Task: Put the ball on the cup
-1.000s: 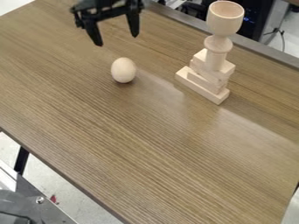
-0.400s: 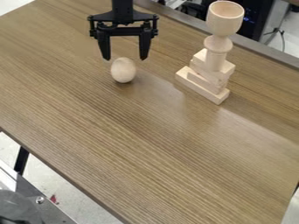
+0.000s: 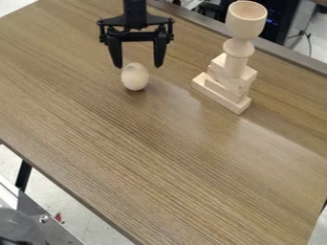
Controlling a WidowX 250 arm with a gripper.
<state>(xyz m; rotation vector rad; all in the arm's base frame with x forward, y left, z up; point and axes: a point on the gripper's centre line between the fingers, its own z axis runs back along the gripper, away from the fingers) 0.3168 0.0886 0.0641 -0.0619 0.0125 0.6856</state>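
The black gripper [image 3: 138,66] hangs at the upper left of the camera view with its two fingers spread apart and nothing between them. Just below the fingertips in the view, a pale wooden ball [image 3: 135,77] stands on the table; whether a finger touches it I cannot tell. A pale wooden cup [image 3: 246,20] with a round stem stands upright at the upper right, its mouth facing up. Under the stem is a stack of pale wooden blocks [image 3: 222,92].
The brown wood-grain table [image 3: 159,158] reaches across most of the view, with a grey strip [image 3: 287,58] along its far edge behind the cup. A metal part [image 3: 38,225] lies beyond the table at the lower left.
From the upper left the gripper has moved right and downward in the view, coming close to the ball, with a very slight shift since the middle frame. Ball and cup have stayed put.
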